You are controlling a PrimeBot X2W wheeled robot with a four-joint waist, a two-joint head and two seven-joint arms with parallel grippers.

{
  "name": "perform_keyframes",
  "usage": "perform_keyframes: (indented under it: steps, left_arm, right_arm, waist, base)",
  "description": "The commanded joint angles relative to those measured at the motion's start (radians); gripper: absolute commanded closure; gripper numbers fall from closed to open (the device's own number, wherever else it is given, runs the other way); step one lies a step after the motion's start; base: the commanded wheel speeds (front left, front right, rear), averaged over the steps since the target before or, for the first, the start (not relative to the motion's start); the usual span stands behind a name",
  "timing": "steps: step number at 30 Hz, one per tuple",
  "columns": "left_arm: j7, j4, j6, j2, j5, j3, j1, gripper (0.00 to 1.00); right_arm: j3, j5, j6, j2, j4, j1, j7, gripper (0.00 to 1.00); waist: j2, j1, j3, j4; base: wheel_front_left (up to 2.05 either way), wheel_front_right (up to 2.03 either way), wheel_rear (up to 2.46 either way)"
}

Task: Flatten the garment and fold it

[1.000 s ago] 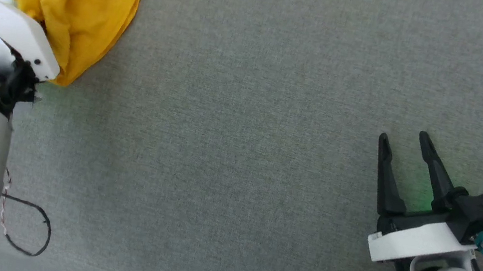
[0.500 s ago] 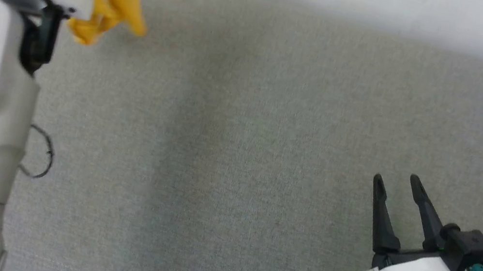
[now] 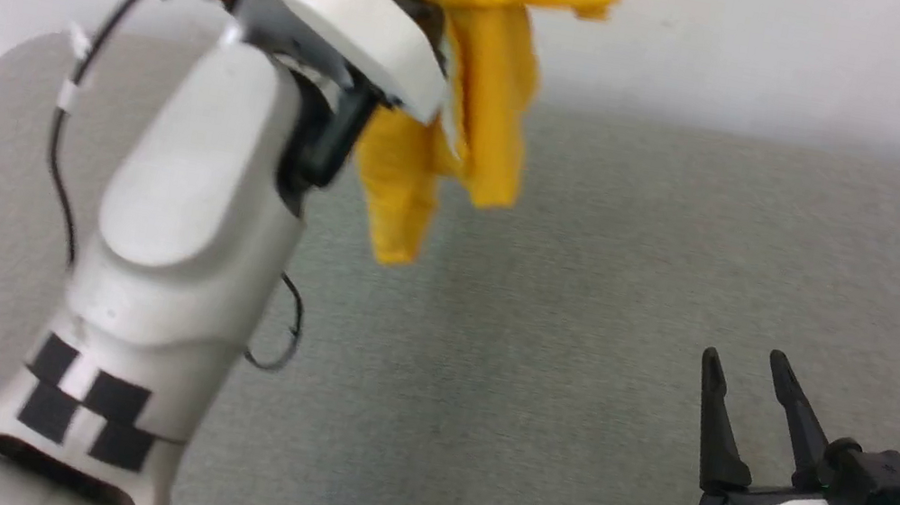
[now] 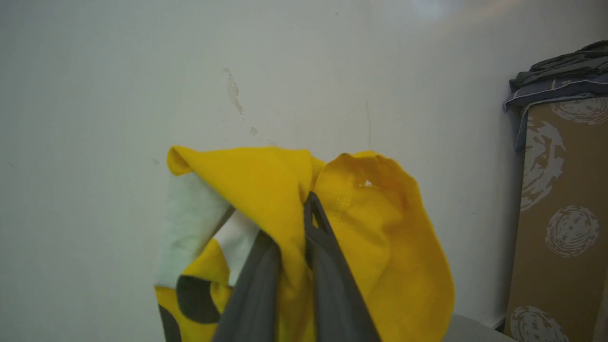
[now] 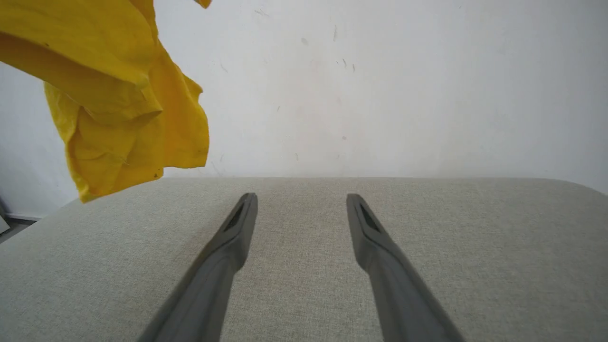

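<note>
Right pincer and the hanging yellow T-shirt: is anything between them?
Nothing. In the head view, bare grey tabletop separates the open right pincer from the T-shirt hanging from the left pincer; the right wrist view agrees.

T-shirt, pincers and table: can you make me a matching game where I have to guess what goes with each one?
Things
1. T-shirt
2. left pincer
3. right pincer
4. table

What goes with them
A. open, holding nothing
B. grey, lying flat under the rest
C. yellow, hanging in the air
D. shut on a bunch of cloth

Right pairs: 1-C, 2-D, 3-A, 4-B
</note>
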Motion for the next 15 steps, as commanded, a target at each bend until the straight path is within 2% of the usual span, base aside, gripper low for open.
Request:
perform_keyframes:
  steps: [1, 5, 10, 15]
  left_arm:
    - [0.011, 0.003, -0.008, -0.017, -0.026, -0.019, 0.042, 1.00]
    - [0.080, 0.046, -0.015, -0.042, -0.088, -0.084, 0.132, 1.00]
    - [0.294, 0.163, -0.027, -0.051, -0.178, -0.206, 0.261, 1.00]
    - [0.447, 0.283, -0.021, -0.053, -0.208, -0.295, 0.336, 1.00]
  right_arm:
    - [0.005, 0.003, -0.002, 0.001, -0.001, 0.005, -0.004, 0.00]
    - [0.009, 0.004, -0.002, 0.001, 0.003, 0.005, -0.004, 0.00]
    - [0.005, 0.003, -0.002, 0.001, 0.003, 0.005, -0.004, 0.00]
    - [0.012, 0.009, -0.002, 0.001, 0.004, -0.004, -0.004, 0.00]
  waist:
    - [-0.0001, 0.0001, -0.002, -0.111]
    - [-0.0001, 0.0001, 0.006, -0.178]
    - [-0.0001, 0.0001, 0.027, -0.241]
    - [-0.0001, 0.0001, 0.056, -0.273]
  base:
    - [0.00, 0.00, 0.00]
    - [0.00, 0.00, 0.00]
    - [0.00, 0.00, 0.00]
    - [0.00, 0.00, 0.00]
